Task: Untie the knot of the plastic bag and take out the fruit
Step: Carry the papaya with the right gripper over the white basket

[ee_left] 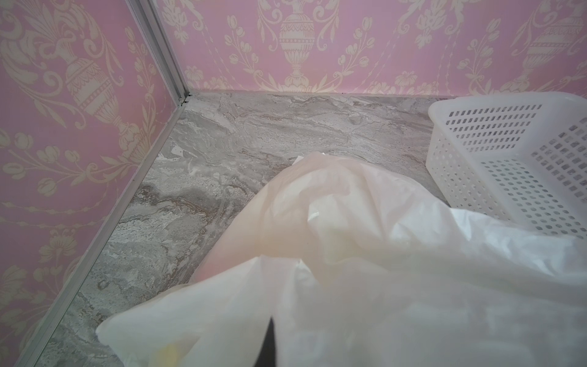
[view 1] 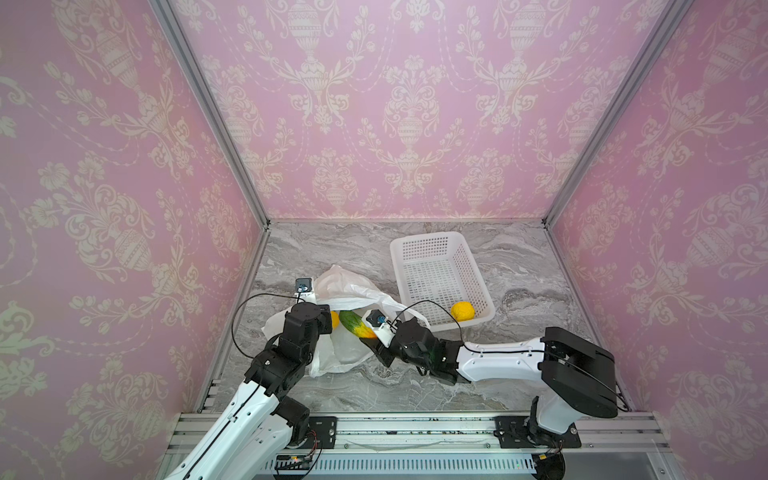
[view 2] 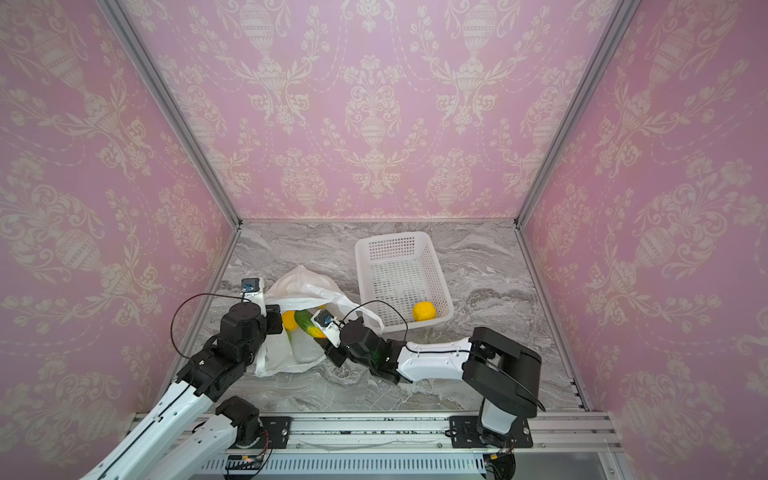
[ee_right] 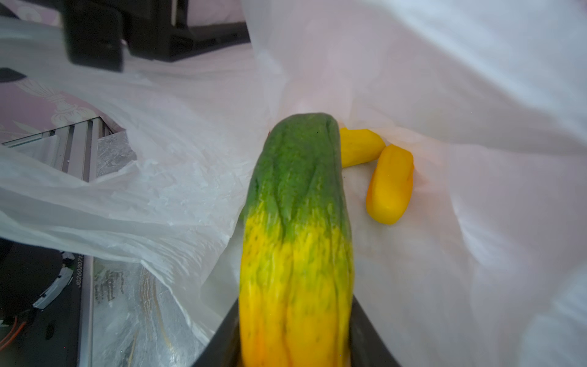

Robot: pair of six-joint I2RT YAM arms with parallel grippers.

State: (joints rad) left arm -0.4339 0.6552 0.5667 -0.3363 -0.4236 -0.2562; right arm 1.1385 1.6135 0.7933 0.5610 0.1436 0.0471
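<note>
Oblong orange-to-green toy fruit (ee_right: 295,206) juts lengthwise from the right gripper (ee_right: 297,346), jaws pinching its orange end, green end inside the mouth of the translucent white plastic bag (ee_right: 190,165).

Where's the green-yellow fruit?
In both top views the fruit lies left of the basket, in the right tool at the plastic bag's mouth.
</note>
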